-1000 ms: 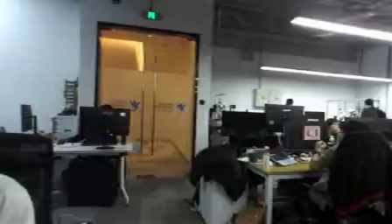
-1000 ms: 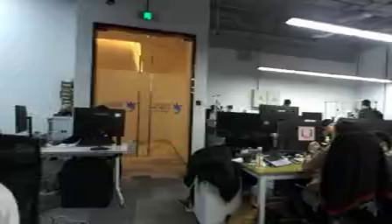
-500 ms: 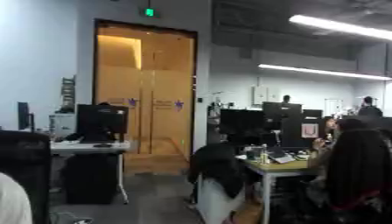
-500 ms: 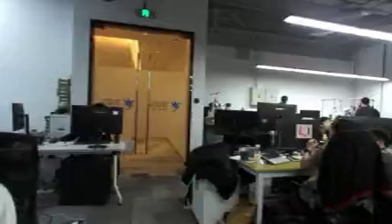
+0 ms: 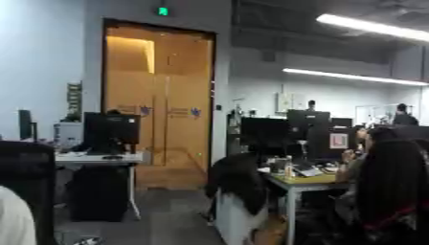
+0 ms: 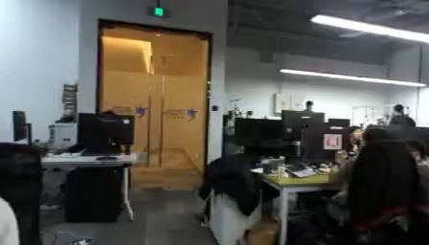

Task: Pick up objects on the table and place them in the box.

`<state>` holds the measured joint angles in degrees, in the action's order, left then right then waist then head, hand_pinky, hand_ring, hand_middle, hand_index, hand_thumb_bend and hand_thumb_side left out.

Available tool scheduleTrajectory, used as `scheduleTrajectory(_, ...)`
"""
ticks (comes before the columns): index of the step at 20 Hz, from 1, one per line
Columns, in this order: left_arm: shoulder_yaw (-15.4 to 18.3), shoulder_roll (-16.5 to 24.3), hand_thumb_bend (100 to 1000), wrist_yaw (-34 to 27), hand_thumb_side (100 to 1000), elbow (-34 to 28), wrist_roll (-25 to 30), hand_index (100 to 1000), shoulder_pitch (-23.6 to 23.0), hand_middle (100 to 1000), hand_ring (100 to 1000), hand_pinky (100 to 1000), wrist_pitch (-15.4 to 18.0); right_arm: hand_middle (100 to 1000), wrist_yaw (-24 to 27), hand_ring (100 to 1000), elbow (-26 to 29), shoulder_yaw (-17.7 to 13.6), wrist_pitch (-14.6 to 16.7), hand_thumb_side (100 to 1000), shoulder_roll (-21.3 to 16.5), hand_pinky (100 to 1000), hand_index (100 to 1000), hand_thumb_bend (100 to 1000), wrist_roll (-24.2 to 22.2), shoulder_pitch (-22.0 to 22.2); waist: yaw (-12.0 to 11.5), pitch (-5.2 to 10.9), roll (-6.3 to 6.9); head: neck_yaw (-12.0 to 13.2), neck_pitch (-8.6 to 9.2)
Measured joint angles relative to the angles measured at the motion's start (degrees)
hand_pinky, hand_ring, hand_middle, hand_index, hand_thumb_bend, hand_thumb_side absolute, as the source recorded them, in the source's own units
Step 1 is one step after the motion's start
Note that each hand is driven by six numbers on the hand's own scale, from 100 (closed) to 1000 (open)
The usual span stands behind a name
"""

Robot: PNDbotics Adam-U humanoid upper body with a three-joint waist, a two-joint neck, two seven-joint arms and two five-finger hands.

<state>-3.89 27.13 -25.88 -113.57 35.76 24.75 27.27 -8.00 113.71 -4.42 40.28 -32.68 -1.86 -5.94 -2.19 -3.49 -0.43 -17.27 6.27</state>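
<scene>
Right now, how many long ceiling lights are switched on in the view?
2. One ceiling light runs across the upper right corner, near the camera. The second ceiling light hangs lower in the picture, farther back, above the desks. Others may be hidden outside the view.

Orange door (image 5: 159, 100); green sign (image 5: 163, 10); black monitors (image 5: 110, 132).

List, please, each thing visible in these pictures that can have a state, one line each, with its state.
Glass double door: shut.
Green sign above the door: lit.
Ceiling light strips: on.
Monitor on the left desk: dark, facing away or off; cannot tell which.
Dark jacket: hanging over a chair.
Work table, box, hands: not in view.
</scene>
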Motion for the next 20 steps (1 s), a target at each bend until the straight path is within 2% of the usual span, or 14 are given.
scheduleTrajectory(20,0.0,0.0,853,-0.5,953,0.0,0.2,827,-0.4,760,517,533,-0.2,682,0.2,496,0.0,0.0,-0.3,784,0.0,233,683,100,-0.3,-0.1,0.1,-0.01,0.02,-0.5,-0.06)
